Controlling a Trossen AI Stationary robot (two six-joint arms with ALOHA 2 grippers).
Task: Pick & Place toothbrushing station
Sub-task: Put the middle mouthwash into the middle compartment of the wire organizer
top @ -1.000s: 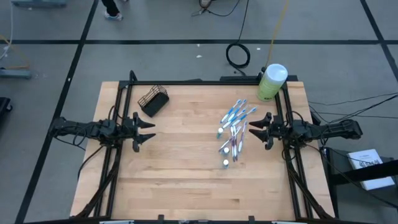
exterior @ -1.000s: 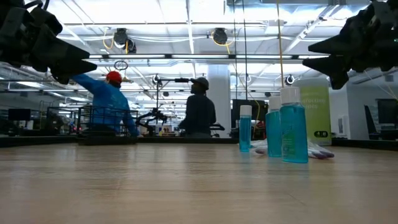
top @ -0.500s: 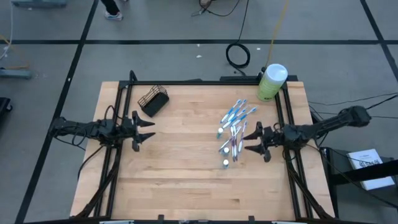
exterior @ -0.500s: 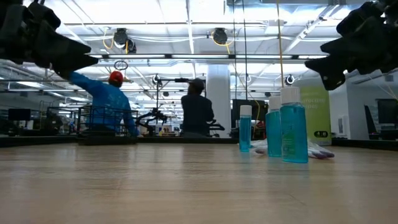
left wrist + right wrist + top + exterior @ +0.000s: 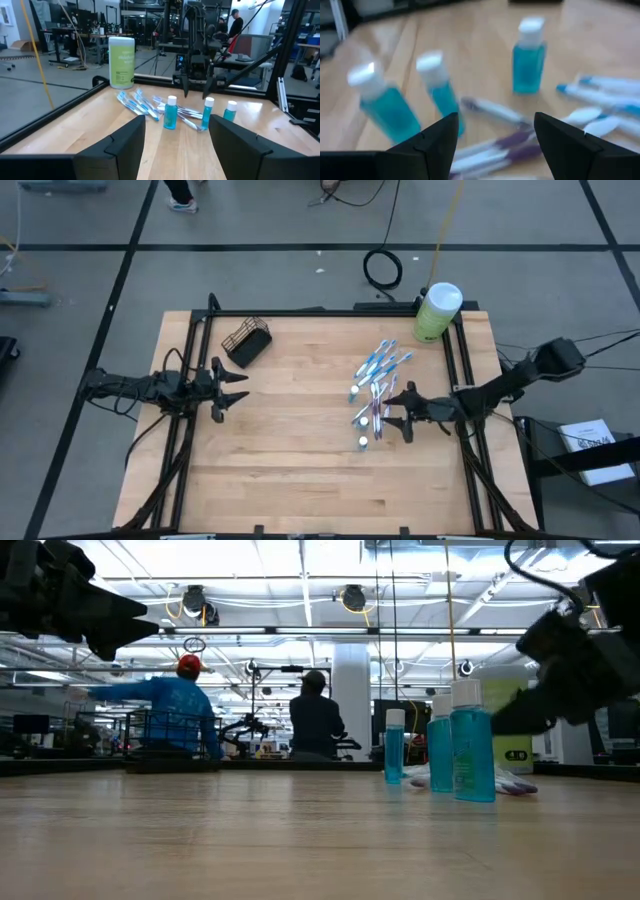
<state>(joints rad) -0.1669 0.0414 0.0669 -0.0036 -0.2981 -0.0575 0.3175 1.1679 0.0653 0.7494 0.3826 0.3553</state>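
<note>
The right gripper (image 5: 399, 413), fingers spread, hung beside slim blue-and-white toothbrushes (image 5: 378, 385) and 3 small blue bottles (image 5: 170, 112); the open left gripper (image 5: 232, 389) waited well apart.

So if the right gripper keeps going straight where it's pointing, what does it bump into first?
Probably the toothbrushes. The right gripper, open, points at the pile, and purple-handled ones lie just ahead between its fingers. The small blue bottles stand right behind, so depth is hard to judge.

High view: overhead, facing straight down on the whole table (image 5: 300, 450). Low view: tabletop level, facing the room. Both wrist views share the toothbrushes (image 5: 142, 105) (image 5: 600, 107) ahead of each gripper, the right one nearer.
</note>
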